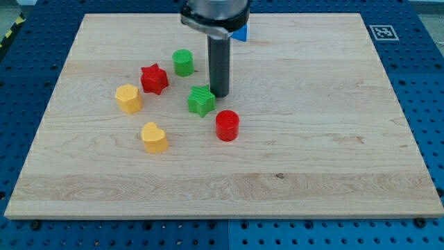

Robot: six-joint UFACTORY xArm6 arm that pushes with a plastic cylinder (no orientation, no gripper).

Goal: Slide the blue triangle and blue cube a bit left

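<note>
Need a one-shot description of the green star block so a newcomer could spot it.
Start at the wooden board, then find the dark rod coming down from the view's top centre. My tip sits just to the view's right of the green star, very close to it. The other green block, a green cylinder, is round and farther up; the red cylinder lies below to the right.
</note>
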